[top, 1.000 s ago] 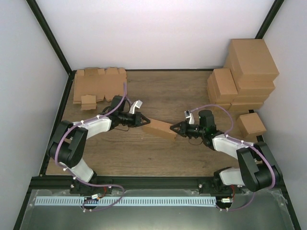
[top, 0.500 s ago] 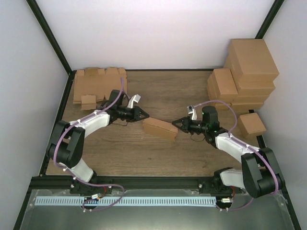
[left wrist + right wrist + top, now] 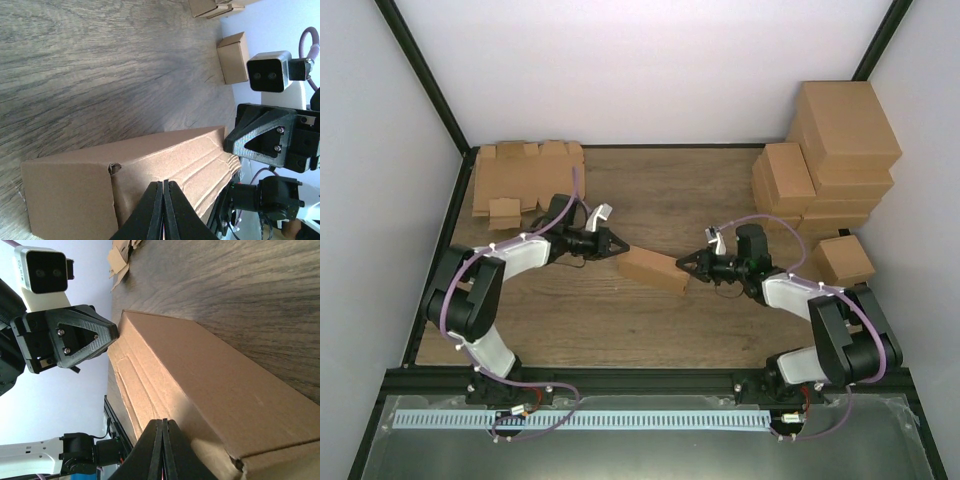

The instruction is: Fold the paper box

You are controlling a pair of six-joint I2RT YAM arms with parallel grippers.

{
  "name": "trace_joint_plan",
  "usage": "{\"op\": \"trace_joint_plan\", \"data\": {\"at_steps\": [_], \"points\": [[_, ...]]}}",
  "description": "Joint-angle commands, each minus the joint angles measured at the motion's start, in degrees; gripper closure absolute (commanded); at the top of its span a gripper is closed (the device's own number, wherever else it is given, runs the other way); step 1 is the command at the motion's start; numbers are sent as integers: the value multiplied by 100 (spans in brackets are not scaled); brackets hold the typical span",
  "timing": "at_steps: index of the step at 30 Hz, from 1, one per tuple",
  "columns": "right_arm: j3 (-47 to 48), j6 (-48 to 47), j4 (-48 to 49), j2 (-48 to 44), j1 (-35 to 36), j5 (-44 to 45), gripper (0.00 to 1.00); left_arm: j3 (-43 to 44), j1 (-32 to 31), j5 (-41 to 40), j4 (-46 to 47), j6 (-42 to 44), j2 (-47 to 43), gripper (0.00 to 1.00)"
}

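A plain brown cardboard paper box (image 3: 653,270), folded into a long closed block, is lying slantwise in the middle of the dark wood-grain wooden table (image 3: 700,190), between the 2 arms. The black left gripper (image 3: 618,247) is pointing at the box's far-left end with its 2 fingers pressed together, gripping nothing; in its wrist view the closed tips (image 3: 163,190) are sitting over the box's creased top face (image 3: 165,160). The black right gripper (image 3: 684,266) is meeting the opposite end, its fingers likewise together and gripping nothing (image 3: 162,426). A pile of flat cardboard blanks (image 3: 525,170) is resting at the far-left corner, and stacked brown boxes (image 3: 840,130) are standing at the far right.
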Motion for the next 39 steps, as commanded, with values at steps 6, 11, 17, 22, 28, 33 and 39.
{"op": "trace_joint_plan", "data": {"at_steps": [6,11,17,22,28,33,39], "points": [[411,-123,-165,-4,-56,-171,99,-239,17,63,291,95,375,96],[695,5,-210,-9,-45,-261,99,-377,14,-10,434,116,219,96],[858,-9,-97,324,210,-264,99,-1057,13,44,1525,-169,421,96],[576,48,379,708,265,-328,99,-1214,-3,-131,1840,-152,455,96],[460,33,711,1200,265,-420,99,-887,-3,-285,1204,98,204,96],[736,-111,266,814,252,-351,99,-610,-12,-451,594,236,-293,93],[991,-210,-377,-24,133,-333,99,-299,-36,-405,78,272,-733,91]]}}
